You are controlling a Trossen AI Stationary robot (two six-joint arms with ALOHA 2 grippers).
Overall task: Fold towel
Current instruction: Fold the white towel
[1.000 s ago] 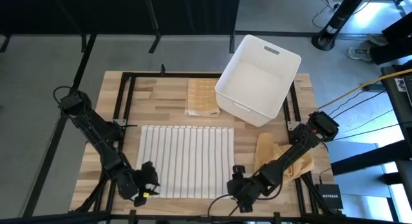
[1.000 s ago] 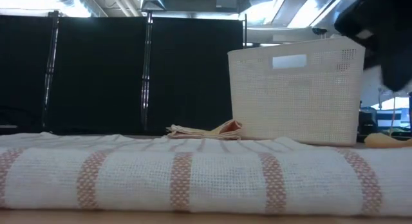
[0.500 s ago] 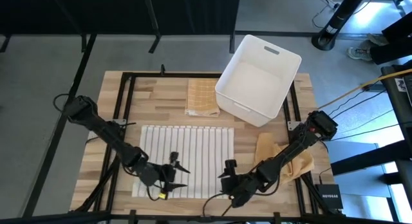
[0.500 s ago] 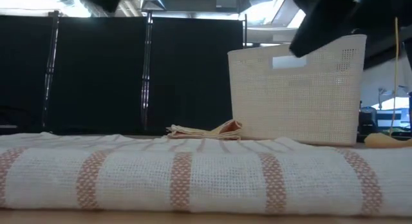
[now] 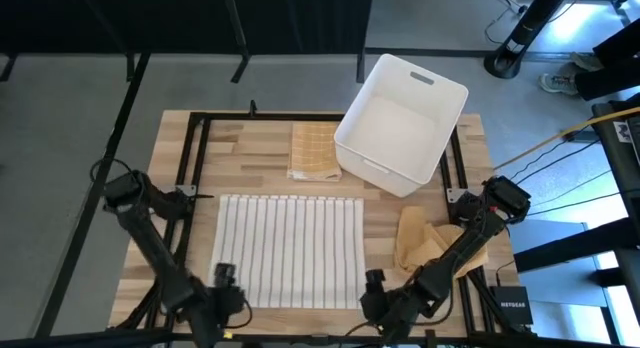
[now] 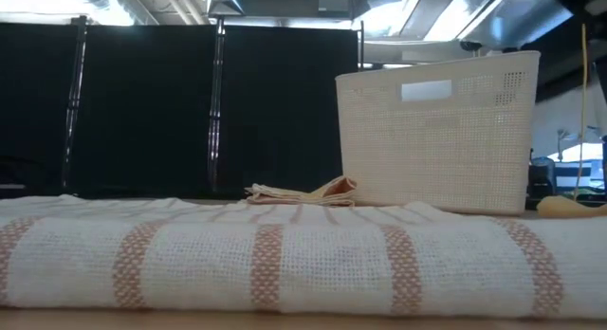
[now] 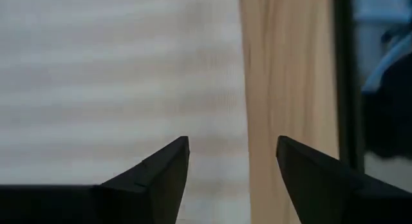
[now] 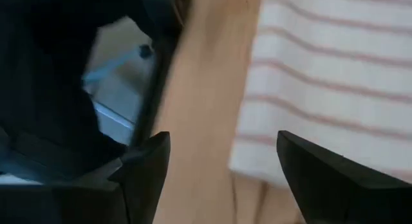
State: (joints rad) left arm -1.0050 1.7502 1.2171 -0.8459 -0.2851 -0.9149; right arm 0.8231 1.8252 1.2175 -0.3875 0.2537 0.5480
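Observation:
The towel, white with thin reddish stripes, lies spread flat on the wooden table; the low view shows its near edge close up. My left gripper hangs open just off the towel's near left corner. In its wrist view the towel's edge runs between the fingers, with bare wood beside it. My right gripper hangs open just off the near right corner. Its wrist view shows that corner beside bare wood.
A white basket stands at the far right, with a folded yellow checked cloth to its left. A crumpled tan cloth lies right of the towel, under my right arm. Black frame rails border the table.
Both grippers swung in over the towel's near edge half a second ago, then drew back toward the table's near edge, the left to the near left corner, the right to the near right corner. The towel lies as before.

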